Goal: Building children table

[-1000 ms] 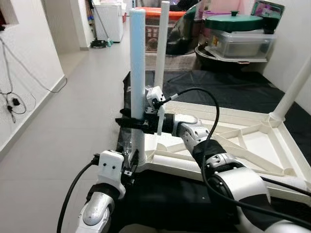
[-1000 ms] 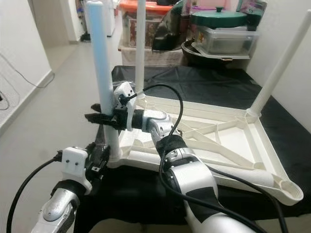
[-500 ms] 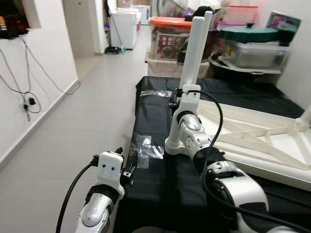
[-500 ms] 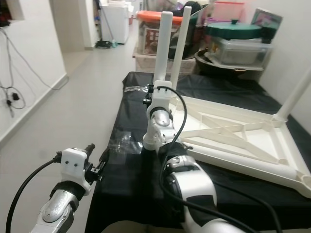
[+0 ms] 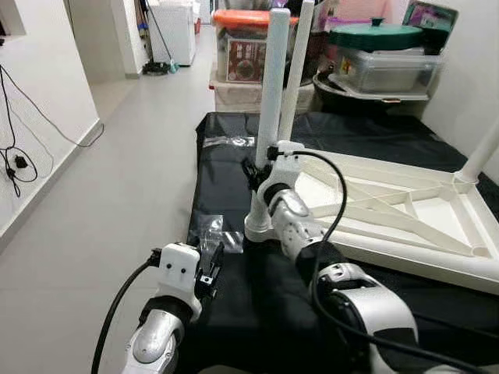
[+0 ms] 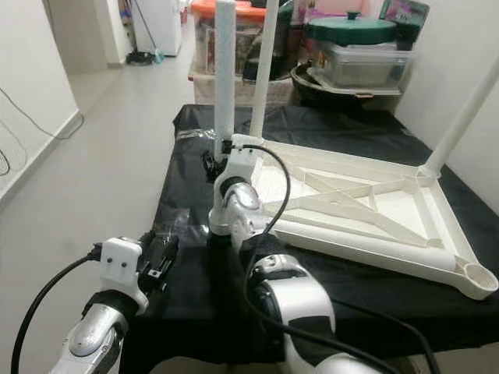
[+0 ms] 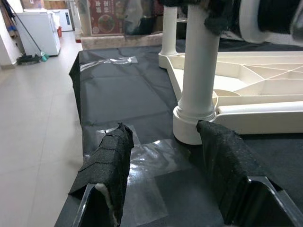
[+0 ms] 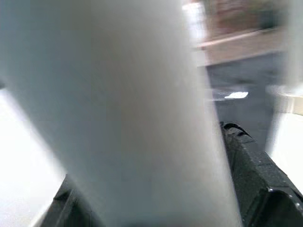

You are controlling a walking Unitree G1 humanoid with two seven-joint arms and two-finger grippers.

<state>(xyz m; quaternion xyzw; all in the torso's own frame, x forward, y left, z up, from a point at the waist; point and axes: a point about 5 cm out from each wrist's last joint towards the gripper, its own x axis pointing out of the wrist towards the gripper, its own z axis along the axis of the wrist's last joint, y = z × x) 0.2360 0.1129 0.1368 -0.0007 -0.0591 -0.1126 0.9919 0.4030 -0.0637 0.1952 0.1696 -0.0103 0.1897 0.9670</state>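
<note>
My right pincer [image 5: 255,173] is clamped on the near table leg [image 5: 270,93], standing in the upturned tabletop's [image 5: 405,206] corner socket. Left pincer [image 7: 163,177] sits apart, empty. A crooked push could jam the leg or skid the tabletop across the black-covered surface [image 5: 226,164].

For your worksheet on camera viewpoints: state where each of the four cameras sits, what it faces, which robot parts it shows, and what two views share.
Left eye: head, looking down at the upturned white table; both arms show.
Right eye: head, same scene.
Left wrist: low, looking along the open left gripper at the near leg's socket.
Right wrist: pressed against that leg, right gripper closed around it.
Shared: both wrist views show the near leg.
</note>
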